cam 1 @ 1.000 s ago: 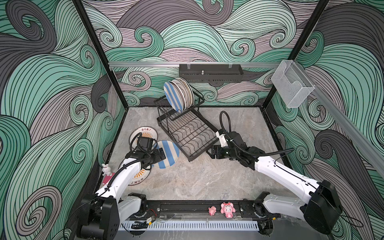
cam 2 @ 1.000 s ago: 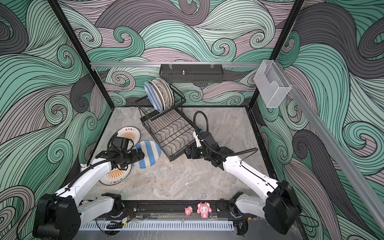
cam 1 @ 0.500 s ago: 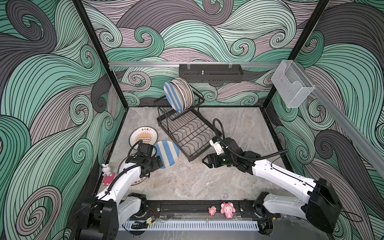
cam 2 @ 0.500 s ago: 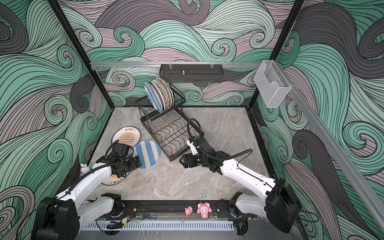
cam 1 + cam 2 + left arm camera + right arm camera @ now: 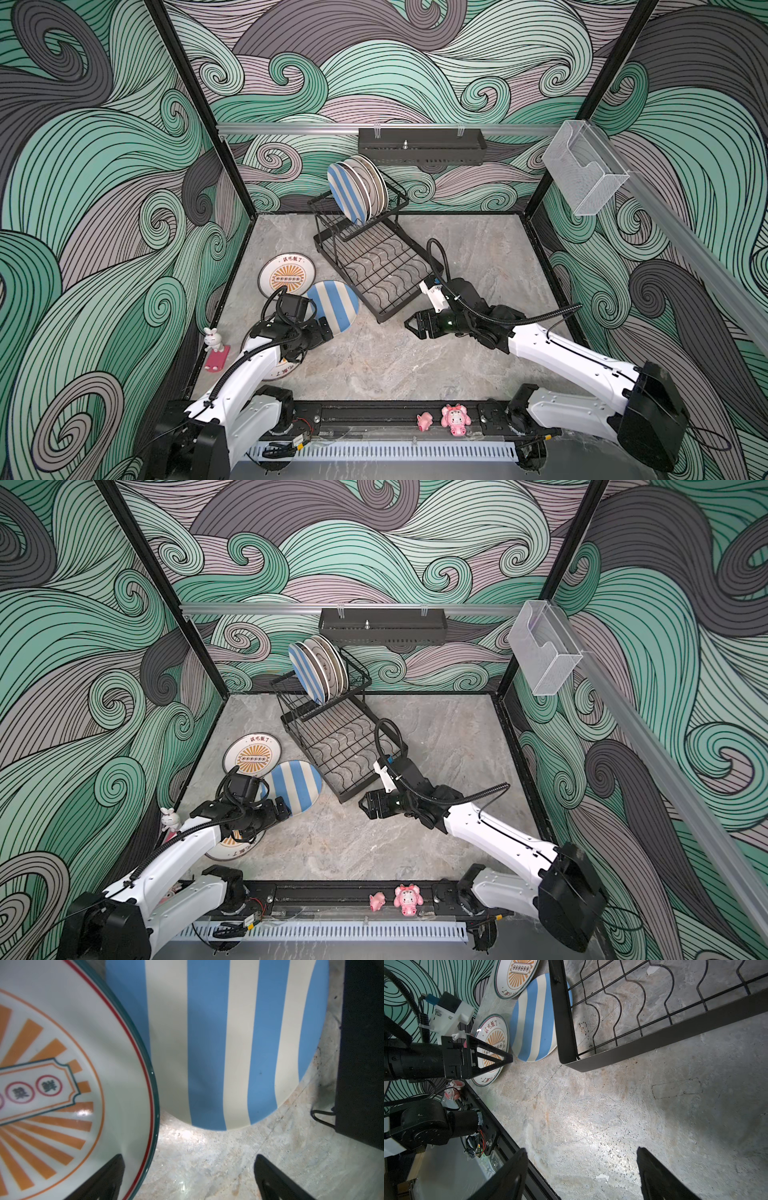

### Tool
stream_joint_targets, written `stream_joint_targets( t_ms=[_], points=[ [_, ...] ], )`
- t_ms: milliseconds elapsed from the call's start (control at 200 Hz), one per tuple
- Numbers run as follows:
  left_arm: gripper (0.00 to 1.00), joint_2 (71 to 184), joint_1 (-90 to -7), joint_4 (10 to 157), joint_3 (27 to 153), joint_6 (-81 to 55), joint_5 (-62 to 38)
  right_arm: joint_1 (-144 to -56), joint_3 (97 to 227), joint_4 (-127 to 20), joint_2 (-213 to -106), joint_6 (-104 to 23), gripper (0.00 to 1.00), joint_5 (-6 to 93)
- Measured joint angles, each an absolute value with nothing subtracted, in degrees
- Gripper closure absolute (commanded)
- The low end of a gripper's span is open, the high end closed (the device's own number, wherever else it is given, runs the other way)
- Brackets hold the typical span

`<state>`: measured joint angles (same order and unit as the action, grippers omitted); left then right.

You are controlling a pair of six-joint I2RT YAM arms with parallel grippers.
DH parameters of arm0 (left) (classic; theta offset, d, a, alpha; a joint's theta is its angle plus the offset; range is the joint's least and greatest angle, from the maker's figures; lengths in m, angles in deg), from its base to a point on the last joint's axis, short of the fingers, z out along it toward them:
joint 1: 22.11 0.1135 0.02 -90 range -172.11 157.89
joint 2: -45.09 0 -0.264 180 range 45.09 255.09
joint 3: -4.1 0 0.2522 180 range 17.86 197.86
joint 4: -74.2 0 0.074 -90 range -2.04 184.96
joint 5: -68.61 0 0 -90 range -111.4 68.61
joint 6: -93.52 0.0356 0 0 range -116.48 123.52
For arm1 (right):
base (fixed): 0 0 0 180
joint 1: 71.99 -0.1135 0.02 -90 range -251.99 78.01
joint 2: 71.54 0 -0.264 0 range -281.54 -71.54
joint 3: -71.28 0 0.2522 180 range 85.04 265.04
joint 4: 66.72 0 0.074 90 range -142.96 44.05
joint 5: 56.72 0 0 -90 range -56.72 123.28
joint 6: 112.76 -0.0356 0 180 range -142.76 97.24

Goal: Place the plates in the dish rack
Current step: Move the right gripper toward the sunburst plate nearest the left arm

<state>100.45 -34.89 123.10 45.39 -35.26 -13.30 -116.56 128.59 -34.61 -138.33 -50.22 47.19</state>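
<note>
Our left gripper point(image 5: 188, 1157), jaws apart and empty, hangs with one finger over the sunburst plate point(image 5: 62, 1064) and the flat striped plate point(image 5: 228, 1043) just ahead beside the dish rack point(image 5: 654, 1040), so we could nip the wrong rim or shove both, while our right gripper point(image 5: 581, 1149) gapes empty too.

Both top views are bright and sharp, with even diffuse light from above. Shadows around the dish rack point(image 5: 374, 266) are soft and weak. Wide-angle bowing makes the frame posts point(image 5: 199, 108) lean outward at the left and right edges.

Left wrist view is close-up and slightly soft. There is a small glare spot on the orange-sunburst plate point(image 5: 83, 1112), a bright patch on the table point(image 5: 187, 1136) and a shade band over the striped plate point(image 5: 207, 1043).

Right wrist view has a bright pool mid-table and darker corners. The right gripper point(image 5: 581, 1149) shows as blurred black silhouettes.
</note>
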Motion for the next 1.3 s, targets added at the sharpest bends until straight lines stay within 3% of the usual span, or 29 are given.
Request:
stream_joint_targets(
  t_ms=[435, 645, 786, 906, 1006, 1126, 1301],
  points=[
    [0.01, 104.0, -47.3, 114.7, 45.4, -39.8, -12.0, -118.3, 124.7, -34.5, -134.2, -51.5, 0.22, 48.1],
    [0.01, 104.9, -51.5, 114.7, 47.5, -40.6, -12.4, -125.2, 123.1, -39.2, -136.7, -55.7, 0.23, 48.1],
    [0.01, 102.3, -51.7, 121.1, 54.0, -39.1, -19.0, -132.2, 125.2, -43.7, -144.8, -58.0, 0.26, 46.5],
    [0.01, 96.1, -48.7, 123.8, 56.7, -36.8, -24.2, -138.0, 130.5, -46.6, -153.9, -59.2, 0.29, 44.2],
    [0.01, 90.7, -40.3, 124.8, 55.6, -35.2, -24.6, -141.2, 134.8, -50.9, -160.8, -60.2, 0.31, 43.1],
    [0.01, 85.5, -31.1, 124.9, 52.0, -34.6, -25.3, -142.1, 137.9, -56.6, -168.0, -62.3, 0.32, 43.1],
    [0.01, 82.0, -26.6, 124.7, 47.3, -35.2, -27.5, -142.4, 143.2, -58.0, -176.0, -63.5, 0.33, 43.1]
  ],
)
